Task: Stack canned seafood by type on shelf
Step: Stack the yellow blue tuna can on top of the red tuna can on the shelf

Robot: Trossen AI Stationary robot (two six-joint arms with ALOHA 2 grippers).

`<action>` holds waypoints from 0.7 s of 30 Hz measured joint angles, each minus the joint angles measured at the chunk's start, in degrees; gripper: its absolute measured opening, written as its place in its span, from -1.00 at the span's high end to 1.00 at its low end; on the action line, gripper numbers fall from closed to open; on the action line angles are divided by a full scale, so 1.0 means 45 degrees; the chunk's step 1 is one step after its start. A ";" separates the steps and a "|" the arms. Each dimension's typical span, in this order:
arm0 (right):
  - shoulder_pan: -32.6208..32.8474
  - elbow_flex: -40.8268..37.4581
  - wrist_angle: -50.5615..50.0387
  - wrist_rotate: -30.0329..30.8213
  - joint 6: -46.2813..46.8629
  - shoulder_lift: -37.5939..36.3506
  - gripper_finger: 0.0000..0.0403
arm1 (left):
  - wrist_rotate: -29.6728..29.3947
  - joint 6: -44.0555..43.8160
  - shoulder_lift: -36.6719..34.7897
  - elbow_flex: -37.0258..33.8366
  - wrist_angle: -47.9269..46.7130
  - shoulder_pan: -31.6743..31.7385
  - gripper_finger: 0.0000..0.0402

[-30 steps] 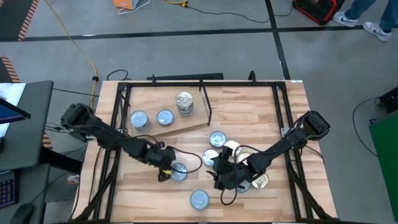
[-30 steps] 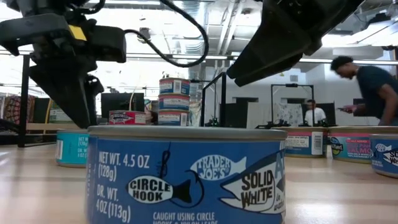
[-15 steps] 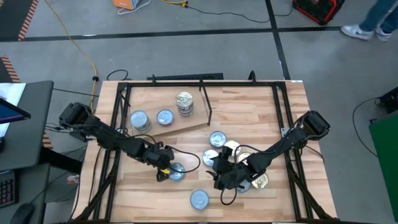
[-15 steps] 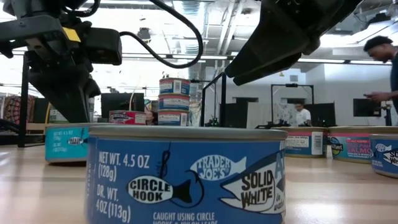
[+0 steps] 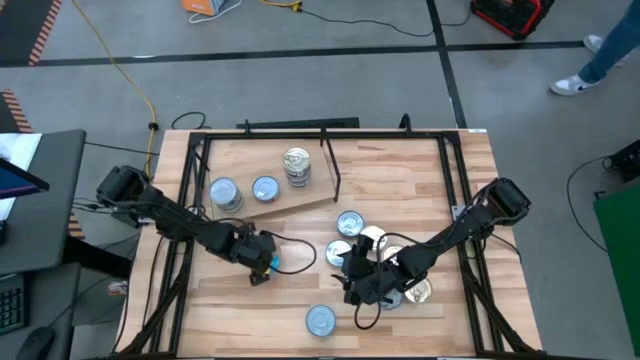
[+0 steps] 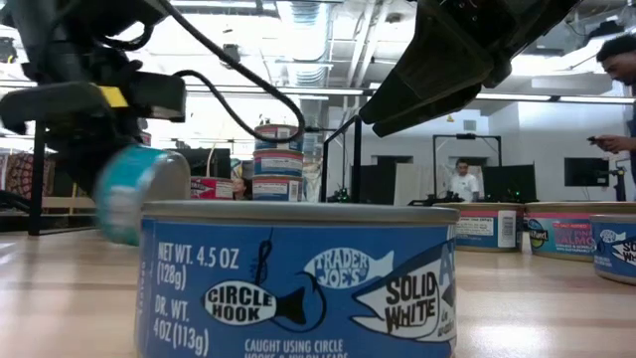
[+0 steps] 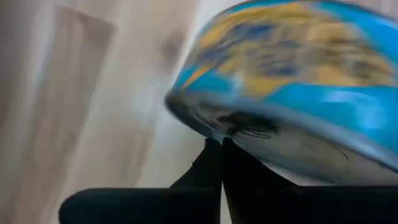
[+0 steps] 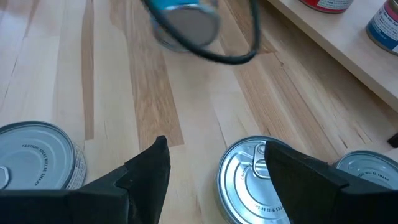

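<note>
2 dark, near-black jointed arms. Left arm [image 5: 170, 218]: slim links, bulky wrist block carrying a yellow label, black cable looping from the wrist. Right arm [image 5: 455, 232]: same build, black cable loop trailing by its wrist. Right wrist fingers [image 8: 146, 171]: matte black, wedge-shaped.

Lighting bright, even; overhead ceiling strips [image 6: 298, 15] blow out in low view, backlighting arms to near-silhouette. Shadows on tabletop [image 5: 400, 180] soft, faint. Left wrist view heavily motion-blurred: blue tin [image 7: 292, 81] smeared, wood streaked. Low view: same tin [image 6: 139, 194] blurred; nearest tin [image 6: 298, 283] sharp. Right wrist view: mild lid glare.
</note>
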 joint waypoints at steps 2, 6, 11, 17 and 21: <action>0.0000 0.0000 0.0027 0.0000 0.0000 0.0000 -0.45 | -0.0301 -0.0081 -0.0077 0.0003 -0.0012 0.0008 1.00; 0.0000 0.0000 0.0037 0.0000 0.0000 0.0000 -0.45 | -0.0290 -0.0259 -0.0095 0.0018 -0.0423 0.0000 1.00; 0.0000 0.0000 0.0037 0.0000 0.0000 0.0000 -0.45 | 0.0109 -0.0244 -0.0531 0.0118 -0.1214 -0.0174 1.00; -0.0054 -0.0005 0.0045 0.0000 0.0005 0.0000 -0.45 | 0.0066 -0.0001 -0.1047 0.1385 -0.2801 -0.1321 1.00; -0.0165 -0.0005 0.0079 -0.0005 0.0005 0.0015 -0.45 | -0.0109 0.0388 -0.1052 0.2276 -0.2885 -0.1874 0.94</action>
